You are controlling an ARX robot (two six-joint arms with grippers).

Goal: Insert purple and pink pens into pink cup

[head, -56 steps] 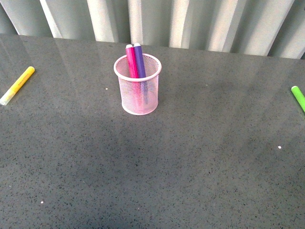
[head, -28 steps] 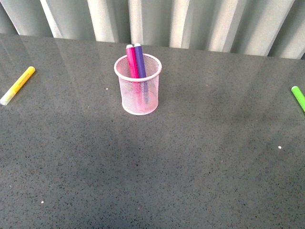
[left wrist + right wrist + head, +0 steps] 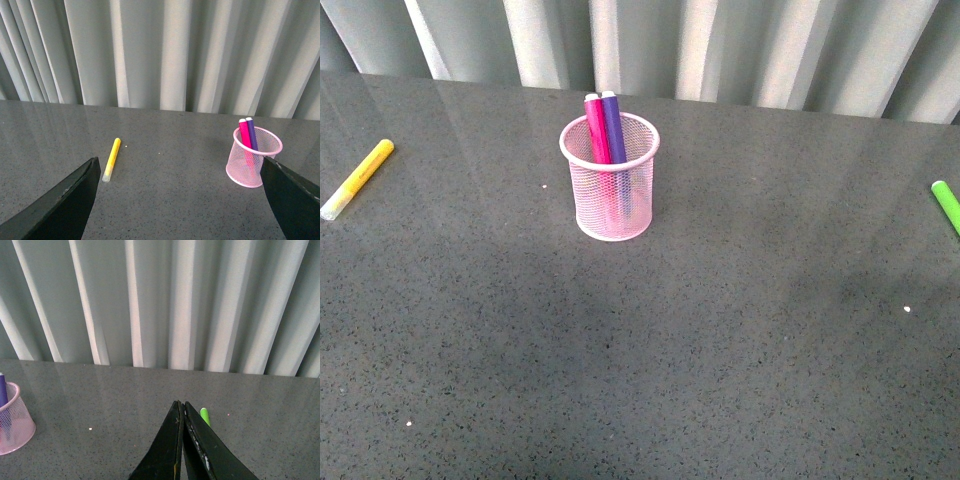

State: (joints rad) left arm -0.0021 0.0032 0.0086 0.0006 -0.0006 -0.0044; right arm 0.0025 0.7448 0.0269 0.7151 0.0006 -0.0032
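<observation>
The pink mesh cup (image 3: 610, 200) stands upright on the dark table, left of centre toward the back. The magenta-pink pen (image 3: 595, 128) and the purple pen (image 3: 613, 126) stand side by side inside it, tops above the rim. In the left wrist view the cup (image 3: 248, 167) with the pink pen (image 3: 244, 133) and the purple pen (image 3: 251, 134) lies ahead by one finger. My left gripper (image 3: 185, 200) is open and empty, well clear of the cup. My right gripper (image 3: 182, 405) is shut and empty; the cup (image 3: 14, 425) shows at that view's edge. Neither arm shows in the front view.
A yellow marker (image 3: 357, 178) lies at the table's far left, also in the left wrist view (image 3: 111, 158). A green marker (image 3: 947, 204) lies at the right edge, and shows just past the right fingertips (image 3: 205, 416). A pleated grey curtain (image 3: 720, 50) backs the table.
</observation>
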